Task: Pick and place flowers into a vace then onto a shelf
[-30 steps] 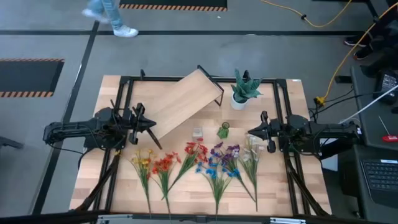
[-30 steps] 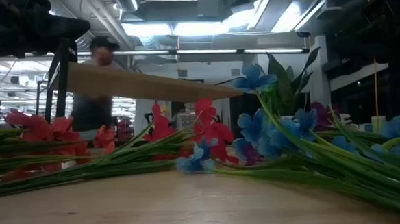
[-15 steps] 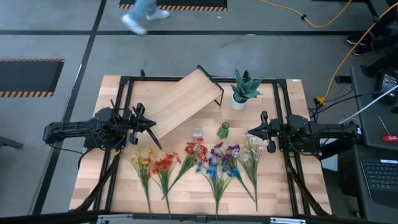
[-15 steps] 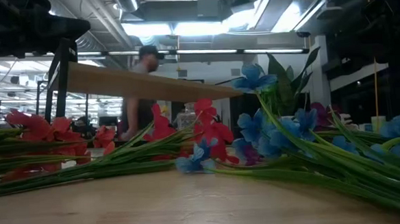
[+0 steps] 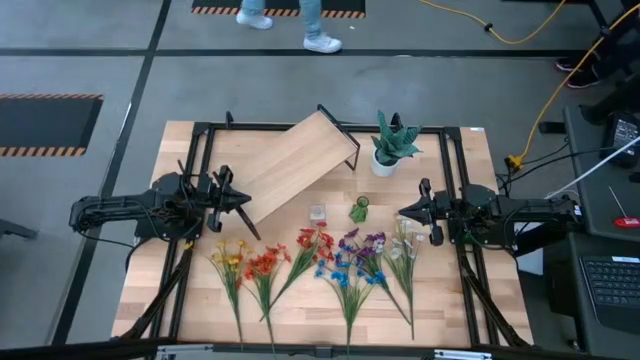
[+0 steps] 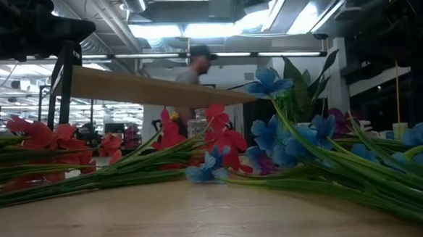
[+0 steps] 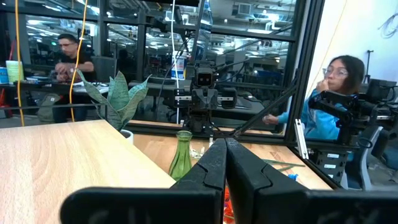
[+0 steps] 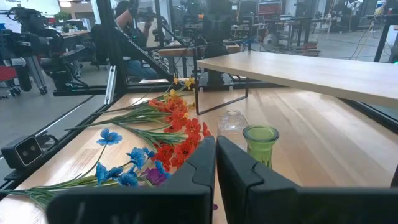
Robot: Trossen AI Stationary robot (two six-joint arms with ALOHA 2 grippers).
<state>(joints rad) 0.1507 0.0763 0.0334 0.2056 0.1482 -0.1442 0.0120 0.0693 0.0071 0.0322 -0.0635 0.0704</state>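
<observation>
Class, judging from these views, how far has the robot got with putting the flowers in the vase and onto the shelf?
Done: nothing yet. The flowers all lie flat on the table, and the green vase stands empty. In hand: nothing; the left hand and right hand are shut and hold nothing. Left: every flower, then the shelf.

Both dark arms are held well above the table and stretched out level, each reaching inward from its own side at mid-height of the high view. The left gripper (image 5: 243,200) sits at centre-left of that frame, pointing toward the middle, its jaws pressed together with nothing between them. The right gripper (image 5: 402,211) sits at centre-right, pointing back toward the left one, jaws likewise closed and empty. In each wrist view the two fingers (image 7: 214,165) (image 8: 208,158) meet in a narrow seam.
</observation>
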